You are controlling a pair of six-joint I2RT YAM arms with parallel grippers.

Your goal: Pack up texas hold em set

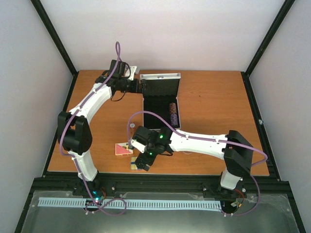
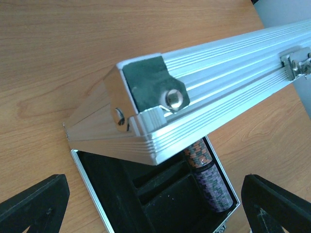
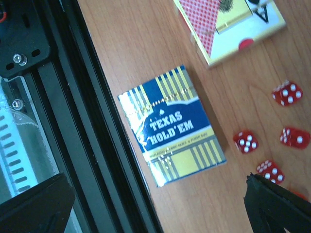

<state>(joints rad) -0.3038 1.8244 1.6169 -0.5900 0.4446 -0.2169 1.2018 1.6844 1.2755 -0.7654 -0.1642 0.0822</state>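
The silver aluminium case [image 1: 160, 104] lies open at the back middle of the table, its lid [image 2: 204, 82] raised. One row of chips [image 2: 209, 174] lies along the right side of its black lining; the other slots are bare. My left gripper [image 2: 155, 208] hovers open by the lid's left corner, nothing between its fingers. My right gripper [image 3: 155, 213] is open above a blue "Texas Hold'em" card deck [image 3: 172, 126] at the table's front edge. A red-backed deck [image 3: 228, 24] and several red dice [image 3: 245, 141] lie beside it. A clear disc [image 1: 131, 124] sits left of the case.
The black frame rail [image 3: 92, 121] runs right along the blue deck's left side at the table's near edge. A case latch [image 2: 296, 63] shows on the lid's rim. White walls enclose the wooden table [image 1: 214, 97].
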